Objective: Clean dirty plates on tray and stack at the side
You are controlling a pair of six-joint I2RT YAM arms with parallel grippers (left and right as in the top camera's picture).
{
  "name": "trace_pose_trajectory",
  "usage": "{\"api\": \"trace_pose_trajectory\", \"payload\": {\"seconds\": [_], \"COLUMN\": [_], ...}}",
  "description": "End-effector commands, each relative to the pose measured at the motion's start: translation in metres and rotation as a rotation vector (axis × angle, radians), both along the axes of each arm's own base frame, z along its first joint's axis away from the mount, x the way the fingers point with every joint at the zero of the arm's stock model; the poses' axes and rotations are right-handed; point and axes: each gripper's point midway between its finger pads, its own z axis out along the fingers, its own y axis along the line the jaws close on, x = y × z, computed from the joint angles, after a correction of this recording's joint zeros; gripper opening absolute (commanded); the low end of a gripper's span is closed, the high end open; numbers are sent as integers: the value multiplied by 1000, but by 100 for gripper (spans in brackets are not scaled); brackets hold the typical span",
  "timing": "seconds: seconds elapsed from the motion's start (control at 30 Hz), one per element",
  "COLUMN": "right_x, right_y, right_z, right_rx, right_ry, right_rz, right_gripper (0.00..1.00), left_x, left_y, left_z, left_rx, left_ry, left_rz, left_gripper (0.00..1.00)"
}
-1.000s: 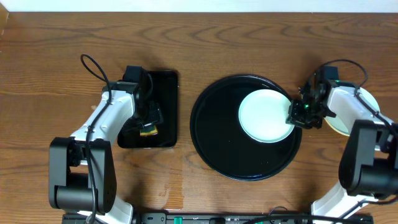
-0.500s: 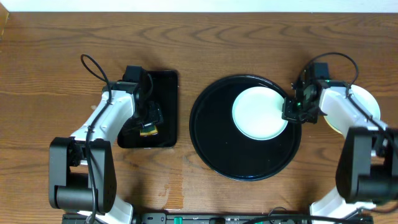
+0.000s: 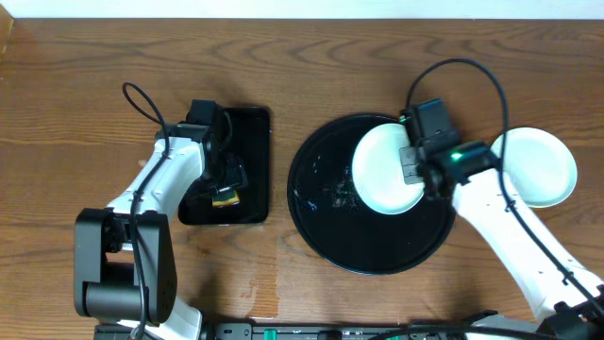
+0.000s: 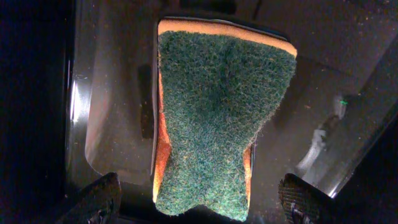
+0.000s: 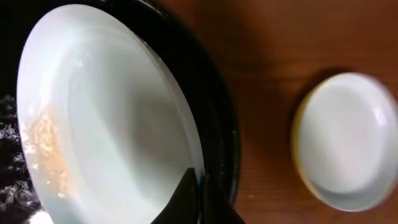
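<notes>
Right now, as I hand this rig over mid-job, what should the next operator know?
Left hand: open, one finger on either side of the sponge, not touching it. The sponge lies in the rectangular tray.
Right hand: shut on the rim of the mint plate, which is held up above the round tray and carries an orange smear.
Done: two plates are stacked on the tabletop to the right of the round tray, a pale plate on the yellow plate.
Left: scrub the smear off the mint plate, then add it to the stack.
</notes>
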Motion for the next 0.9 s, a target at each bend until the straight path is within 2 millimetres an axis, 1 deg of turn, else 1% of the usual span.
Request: {"api": "trace_pose_trajectory", "payload": {"seconds": [0.0,0.23,0.37,0.5,0.57,0.77,0.87], "right_x": [3,-2,-8,-16,-22,-34,-38], "right_y": [-1,14,29,48,58,69,73], "right_z": [25,45,60,73,84,112,121], "right_rx": [-170,-314,-393,-455,-504,-625,-684], "right_ry": [-114,-211,-284,-355,-409,-538,-570], "right_rz": [-3,38,75,123,141,146,159], "right_gripper": [1,1,1,1,1,1,1], "left_x": [-1,-1,-1,-1,-1,-1,-1], "left_y": [1,1,1,1,1,1,1], "left_z": [0,0,0,0,0,0,0], "left_rx": [3,3,3,3,3,3,3], "left_ry": [4,4,4,4,4,4,4], "left_rz": [1,0,0,0,0,0,1], "left_gripper": [82,82,83,82,83,83,82]}}
